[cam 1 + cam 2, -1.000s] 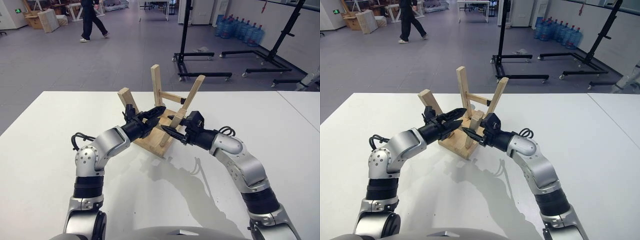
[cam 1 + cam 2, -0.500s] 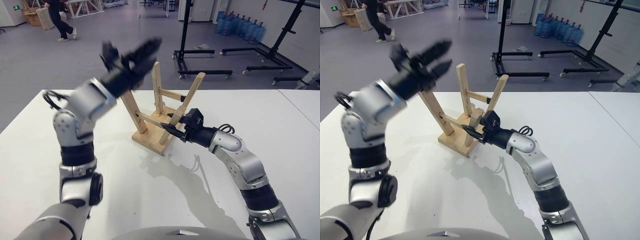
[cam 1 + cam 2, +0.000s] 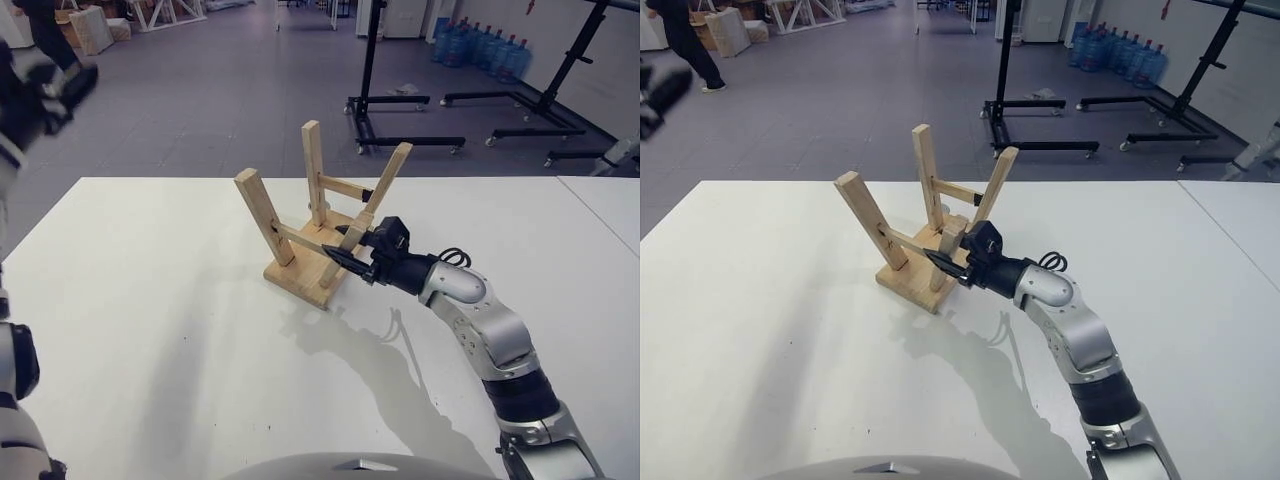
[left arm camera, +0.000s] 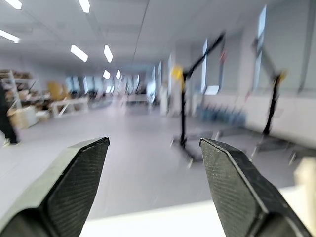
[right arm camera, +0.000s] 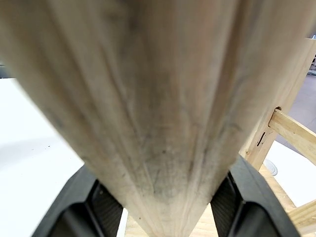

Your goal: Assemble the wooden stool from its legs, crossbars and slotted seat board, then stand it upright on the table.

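The wooden stool (image 3: 300, 285) lies upside down on the white table (image 3: 150, 330), seat board flat and legs (image 3: 264, 215) pointing up, joined by crossbars (image 3: 345, 190). My right gripper (image 3: 345, 258) is shut on the near right leg, high up near its free top end. In the right wrist view that leg (image 5: 158, 98) runs between the two black fingers (image 5: 106, 207). My left gripper (image 3: 50, 90) is raised high at the far left, well away from the stool. In the left wrist view it (image 4: 154, 141) stands open with nothing between its fingers.
Beyond the table's far edge stand black metal racks (image 3: 375, 100) on the hall floor, with water bottles (image 3: 480, 55) behind. A second table (image 3: 610, 210) adjoins on the right. Bare tabletop surrounds the stool on all sides.
My left arm has left the stool's left leg and swung up and out to the far left. The right gripper and the stool have stayed in place.
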